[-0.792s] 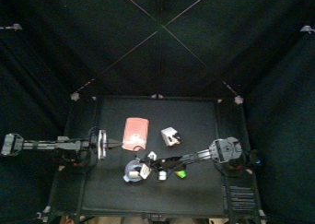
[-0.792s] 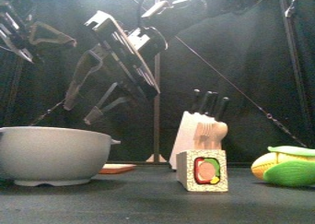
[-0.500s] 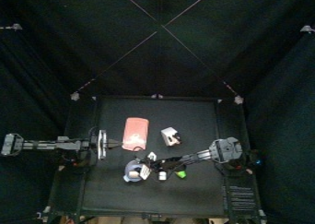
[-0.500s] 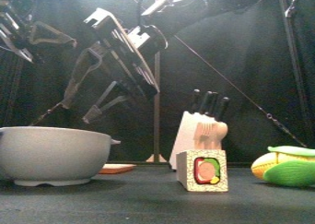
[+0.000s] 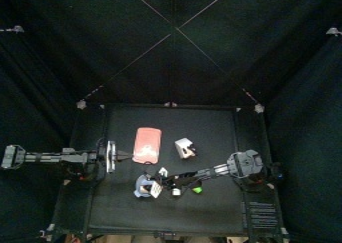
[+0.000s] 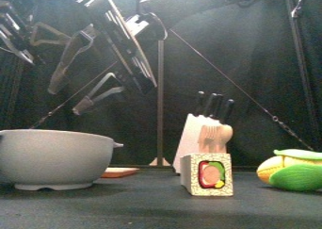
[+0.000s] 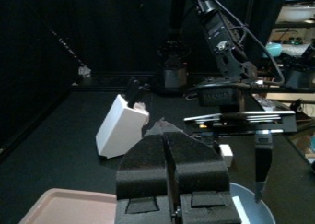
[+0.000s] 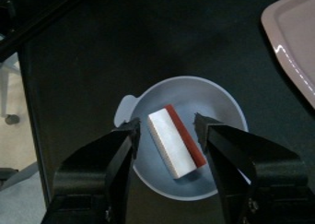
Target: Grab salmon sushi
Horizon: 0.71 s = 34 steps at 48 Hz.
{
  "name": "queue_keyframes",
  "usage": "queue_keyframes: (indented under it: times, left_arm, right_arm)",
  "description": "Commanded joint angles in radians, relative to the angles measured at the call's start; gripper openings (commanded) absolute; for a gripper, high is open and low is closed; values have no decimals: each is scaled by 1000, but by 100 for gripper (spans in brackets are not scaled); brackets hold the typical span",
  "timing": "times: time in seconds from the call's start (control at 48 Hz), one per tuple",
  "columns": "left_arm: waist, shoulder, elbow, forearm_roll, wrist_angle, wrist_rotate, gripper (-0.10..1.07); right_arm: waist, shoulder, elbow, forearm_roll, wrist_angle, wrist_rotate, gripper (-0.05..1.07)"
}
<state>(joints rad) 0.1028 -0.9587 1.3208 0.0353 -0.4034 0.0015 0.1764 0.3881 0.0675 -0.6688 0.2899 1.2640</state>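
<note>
Right gripper [image 8: 169, 149] spread open above salmon sushi [image 8: 179, 144] lying in the bowl [image 8: 227, 103]; left gripper [image 7: 171, 163] closed beside that bowl.

bowl [image 8: 185, 145]: pale grey | salmon sushi [image 8: 180, 143]: white, orange-red edge | tray [image 5: 147, 142]: pink | knife block [image 7: 121, 126]: white

So on the black worktop [image 5: 221, 212], the grey round bowl [image 6: 53, 158] sits front-left with the salmon-topped sushi piece [image 8: 180, 142] lying inside it. Right of the bowl stands the square maki roll piece [image 6: 209, 174], the white knife block [image 6: 208, 132] behind it, the green toy vegetable [image 6: 293, 171] far right. The pink rectangular tray [image 5: 147, 142] lies behind the bowl.
</note>
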Motion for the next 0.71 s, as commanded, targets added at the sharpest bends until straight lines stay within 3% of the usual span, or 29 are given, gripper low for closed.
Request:
queue_keyframes:
  times: [0.0,0.208,0.688]
  left_arm:
    - [2,3,-14,-2,-9,2,0]
    - [2,3,-12,-2,-9,2,0]
    - [17,3,-8,-2,-9,2,0]
  right_arm:
    - [3,-18,-29,5,28,-5,88]
    - [5,15,-32,23,23,-8,94]
    - [8,80,-66,31,29,-9,94]
